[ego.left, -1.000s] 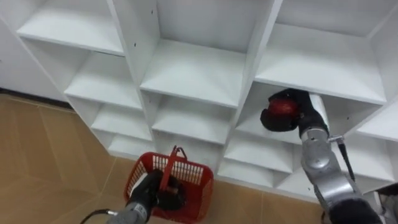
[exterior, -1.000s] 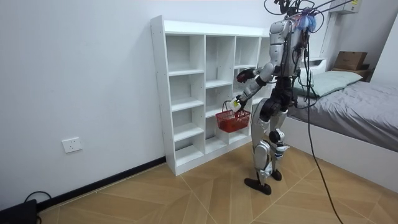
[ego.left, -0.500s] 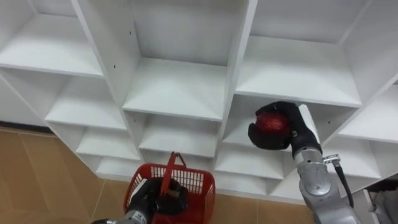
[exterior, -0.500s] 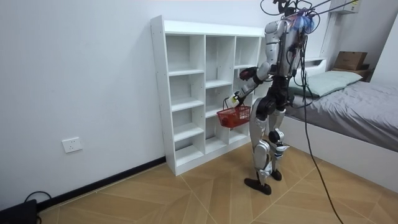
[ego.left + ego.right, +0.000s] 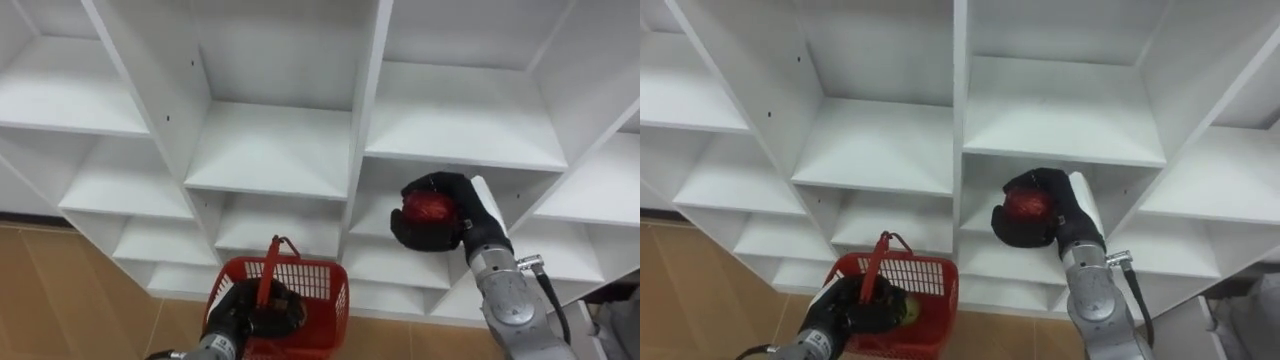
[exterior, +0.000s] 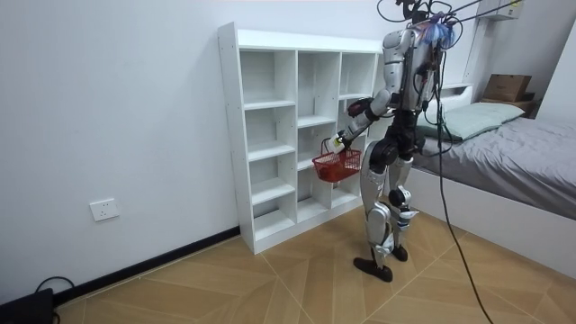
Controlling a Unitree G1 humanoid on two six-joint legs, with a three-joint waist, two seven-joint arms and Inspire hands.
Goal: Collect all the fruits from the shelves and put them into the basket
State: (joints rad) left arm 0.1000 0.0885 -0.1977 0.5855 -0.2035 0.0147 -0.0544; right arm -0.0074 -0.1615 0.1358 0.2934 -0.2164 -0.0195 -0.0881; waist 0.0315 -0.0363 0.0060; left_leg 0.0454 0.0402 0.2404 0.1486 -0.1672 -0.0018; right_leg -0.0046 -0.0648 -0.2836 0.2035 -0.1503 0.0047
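Where the view lies nearest the robot, we note the left hand curled round the handle of the red basket, which hangs clear of the floor before the lower shelves. We record a yellow-green fruit lying inside the basket. Further out, the right hand is closed about a red fruit, held before a compartment above and to the right of the basket. Beyond is the white closet. The robot stands upright facing it, with a bed behind.

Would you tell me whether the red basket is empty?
Not empty: a yellow-green fruit lies in the red basket held by the left hand; the right hand holds a red fruit outside it.
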